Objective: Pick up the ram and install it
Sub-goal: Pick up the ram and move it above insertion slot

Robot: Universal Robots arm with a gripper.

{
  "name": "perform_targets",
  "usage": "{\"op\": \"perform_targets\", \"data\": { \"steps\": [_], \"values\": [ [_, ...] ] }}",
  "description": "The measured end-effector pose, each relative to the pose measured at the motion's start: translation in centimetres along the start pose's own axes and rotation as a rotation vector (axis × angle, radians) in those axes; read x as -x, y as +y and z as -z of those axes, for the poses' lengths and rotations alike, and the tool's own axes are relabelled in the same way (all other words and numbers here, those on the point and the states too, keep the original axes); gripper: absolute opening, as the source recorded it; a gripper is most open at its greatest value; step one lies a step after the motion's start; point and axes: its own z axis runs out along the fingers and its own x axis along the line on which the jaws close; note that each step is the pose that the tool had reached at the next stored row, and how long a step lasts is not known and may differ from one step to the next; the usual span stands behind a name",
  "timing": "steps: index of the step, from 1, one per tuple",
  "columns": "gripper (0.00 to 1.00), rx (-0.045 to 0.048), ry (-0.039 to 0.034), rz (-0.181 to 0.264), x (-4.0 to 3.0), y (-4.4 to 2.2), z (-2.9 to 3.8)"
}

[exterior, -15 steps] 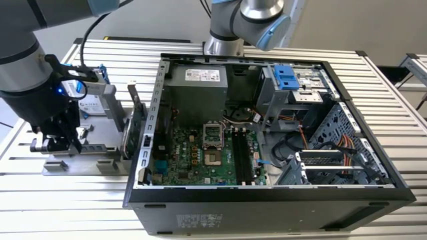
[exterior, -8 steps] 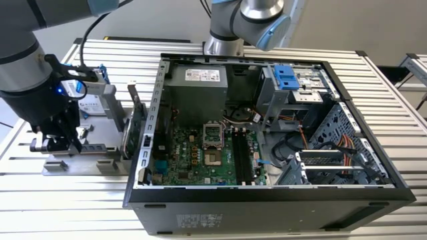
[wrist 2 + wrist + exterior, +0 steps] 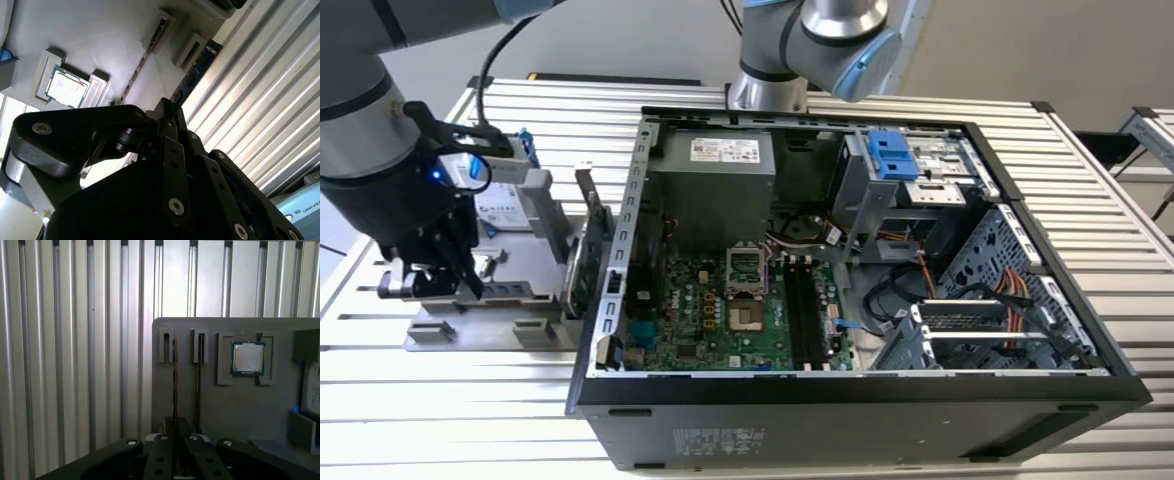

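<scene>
One stick stands in grey holder (image 3: 240,415), gripper (image 3: 175,426) pinching the other ram (image 3: 174,370) nearest holder's edge, lifted out of its slots; install into PC case (image 3: 881,420) not done.

Your exterior view looks down from high and a little back onto the open computer case (image 3: 854,400), with the grey holder tray (image 3: 480,335) at the exterior view's left. Both wrist cameras ride close above that tray, looking past the gripper (image 3: 175,427): the first wrist view squarely, the second at a slant. All views share the tray; both wrist views share its processor chip (image 3: 248,358).
</scene>
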Motion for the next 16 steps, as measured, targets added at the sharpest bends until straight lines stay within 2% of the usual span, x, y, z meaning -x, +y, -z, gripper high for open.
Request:
{"op": "perform_targets", "data": {
  "steps": [16],
  "values": [
    [0.0,0.0052,-0.0337,-0.001,-0.03,0.02,1.47]
  ]
}}
